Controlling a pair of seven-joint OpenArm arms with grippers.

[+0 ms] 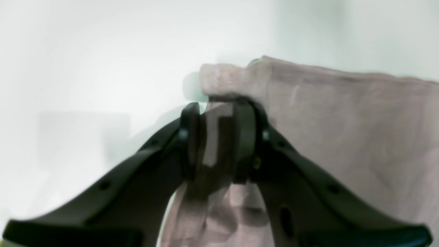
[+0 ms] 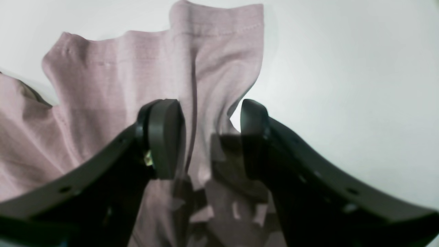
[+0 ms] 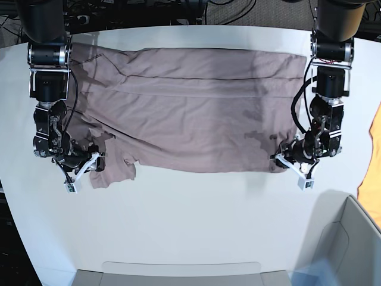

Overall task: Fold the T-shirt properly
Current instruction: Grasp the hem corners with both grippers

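Observation:
The dusty mauve T-shirt (image 3: pixel 190 107) lies spread wide across the white table (image 3: pixel 196 208), wrinkled, with its near edge ragged on the left. My left gripper (image 3: pixel 284 159) sits at the shirt's near right corner. In the left wrist view, the left gripper (image 1: pixel 216 137) is open with a bunched fold of T-shirt (image 1: pixel 343 120) in the narrow gap between its fingers. My right gripper (image 3: pixel 95 161) is at the near left sleeve. Seen from the right wrist, the right gripper (image 2: pixel 212 137) stands partly open astride a ridge of the T-shirt (image 2: pixel 120 85).
A bright orange cloth (image 3: pixel 373 161) pokes in at the right edge. A grey bin (image 3: pixel 345 250) stands at the near right corner, and a grey tray (image 3: pixel 178 274) lies along the table's front edge. Cables run behind the table's far edge.

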